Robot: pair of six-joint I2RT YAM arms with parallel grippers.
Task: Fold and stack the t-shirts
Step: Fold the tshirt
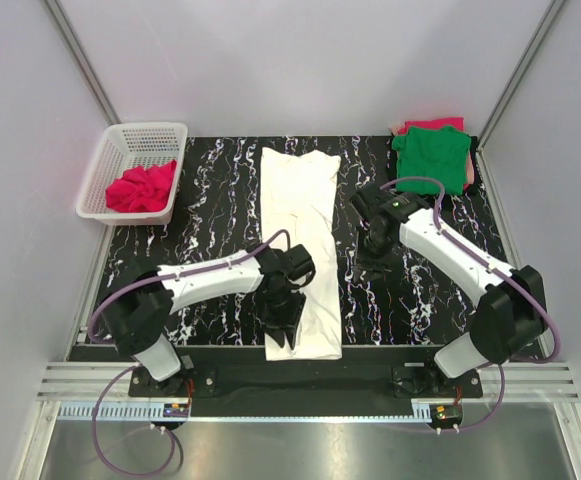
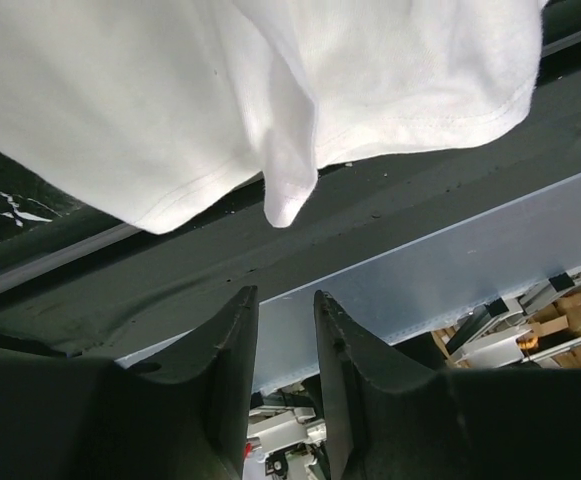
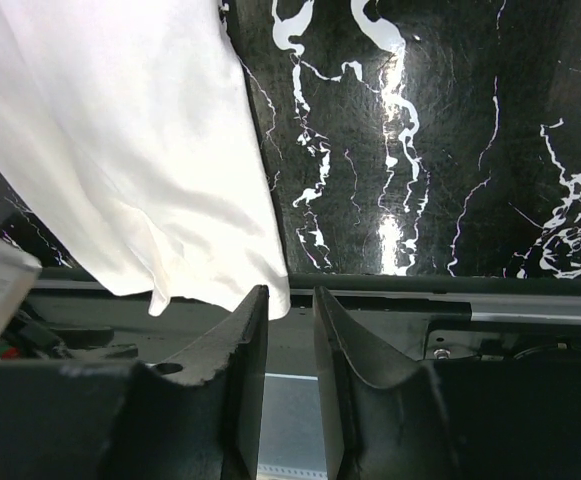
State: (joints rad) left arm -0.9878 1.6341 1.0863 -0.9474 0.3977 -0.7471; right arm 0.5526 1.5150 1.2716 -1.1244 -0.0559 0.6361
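A white t-shirt point(image 1: 302, 225) lies folded into a long strip down the middle of the table, and its near hem point(image 2: 270, 110) hangs over the front edge. My left gripper point(image 1: 281, 333) hovers over that near end, open, with nothing between its fingers point(image 2: 232, 340). To the right of the strip, my right gripper point(image 1: 374, 256) stands open and empty above bare table, the white shirt point(image 3: 120, 150) beside its left finger. A folded green t-shirt point(image 1: 432, 155) rests on a pinkish-red one point(image 1: 467, 176) at the back right.
A white plastic basket point(image 1: 120, 150) at the back left holds a crumpled pinkish-red garment point(image 1: 142, 187). The black marbled table point(image 1: 210, 210) is walled by white panels on three sides. A metal rail point(image 1: 300, 385) runs along the front.
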